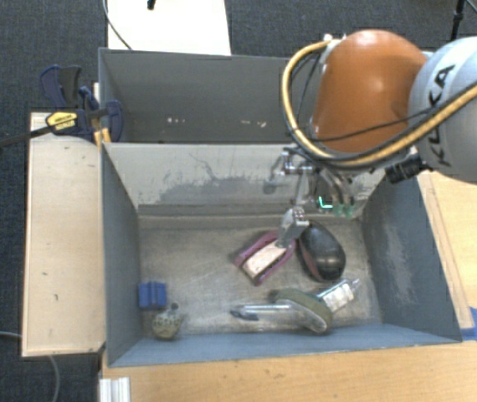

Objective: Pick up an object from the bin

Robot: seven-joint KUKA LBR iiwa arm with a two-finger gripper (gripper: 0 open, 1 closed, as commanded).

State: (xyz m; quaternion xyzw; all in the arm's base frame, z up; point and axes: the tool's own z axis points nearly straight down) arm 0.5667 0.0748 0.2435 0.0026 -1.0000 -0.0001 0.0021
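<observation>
1. Hanging below the rounded orange wrist cover (364, 90), the gripper (291, 229) sits just right of frame centre, low over the bin floor. How far open it is cannot be told, nor whether it has hold of anything.
2. Its tip meets the upper right end of a flat maroon block with a pale face (262, 258), which lies tilted at frame centre.
3. Just right of the tip is a black oval computer mouse (322, 254), close beside the block.
4. Below these, near the front wall, lie a curved olive-green piece (305, 310), a crinkled silvery wrapper (340, 294) and a thin blue-grey pen (255, 311).
5. Well apart, in the lower left corner, are a small blue cube (151, 295) and a mottled olive lump (166, 325).
6. The grey metal bin (188, 99) encloses it all.
</observation>
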